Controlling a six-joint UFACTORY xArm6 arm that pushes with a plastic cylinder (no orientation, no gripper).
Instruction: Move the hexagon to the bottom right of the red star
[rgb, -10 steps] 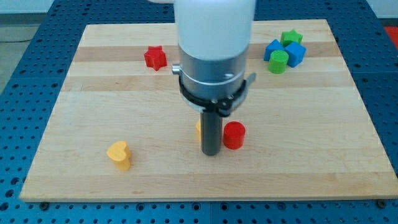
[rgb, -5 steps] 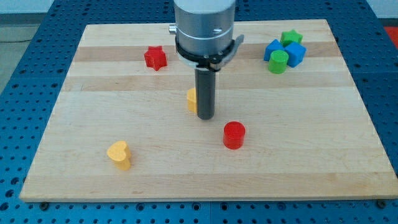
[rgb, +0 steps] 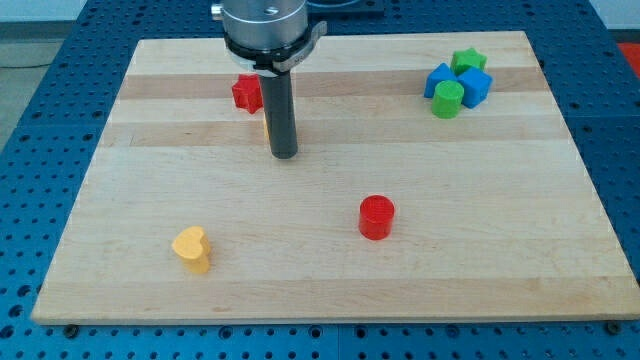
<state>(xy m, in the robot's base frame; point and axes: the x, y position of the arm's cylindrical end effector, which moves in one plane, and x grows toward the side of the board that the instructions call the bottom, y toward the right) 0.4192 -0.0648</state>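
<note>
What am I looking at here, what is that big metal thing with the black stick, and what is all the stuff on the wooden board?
This is one camera's view of a robot arm over a wooden board. The arm has no claw: it ends in a straight dark rod, and my tip slides on the board to push blocks. Nothing is held.

Near the view's top left is a red star. A yellow block, mostly hidden behind the rod, shows just below and right of the star; its shape cannot be made out.

Elsewhere lie a red cylinder in the middle, a yellow heart at the view's bottom left, and at the top right a cluster: a green star, a green cylinder and two blue blocks.
</note>
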